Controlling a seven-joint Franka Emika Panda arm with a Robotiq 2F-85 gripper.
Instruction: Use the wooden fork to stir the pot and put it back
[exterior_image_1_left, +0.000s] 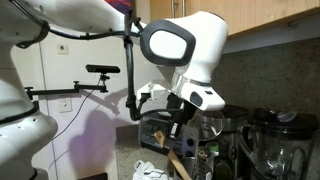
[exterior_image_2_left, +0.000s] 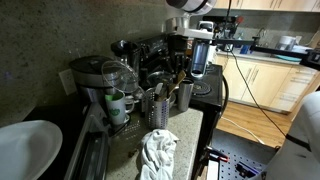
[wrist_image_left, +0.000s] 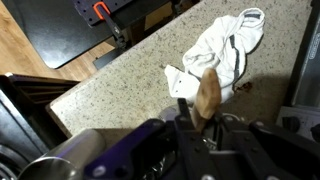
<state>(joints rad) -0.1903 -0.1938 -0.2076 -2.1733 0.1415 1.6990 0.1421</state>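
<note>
My gripper (wrist_image_left: 198, 122) is letting go of the wooden fork (wrist_image_left: 208, 92), a light tan utensil whose oval head sticks out beyond the jaws, over the speckled counter (wrist_image_left: 120, 80). In an exterior view the gripper (exterior_image_1_left: 180, 118) hangs above a steel pot (exterior_image_1_left: 158, 128), and the fork (exterior_image_1_left: 176, 160) stands in a steel holder beside it. In an exterior view the gripper (exterior_image_2_left: 197, 62) hovers over metal containers (exterior_image_2_left: 158, 108). The fork tip is inside one of them.
A crumpled white cloth (wrist_image_left: 225, 50) lies on the counter below the gripper, and it shows in both exterior views (exterior_image_2_left: 157, 152) (exterior_image_1_left: 150, 170). Blender jars (exterior_image_1_left: 275, 140) (exterior_image_2_left: 110, 75) stand by the wall. A green mug (exterior_image_2_left: 117, 102) and a white bowl (exterior_image_2_left: 25, 150) are nearby.
</note>
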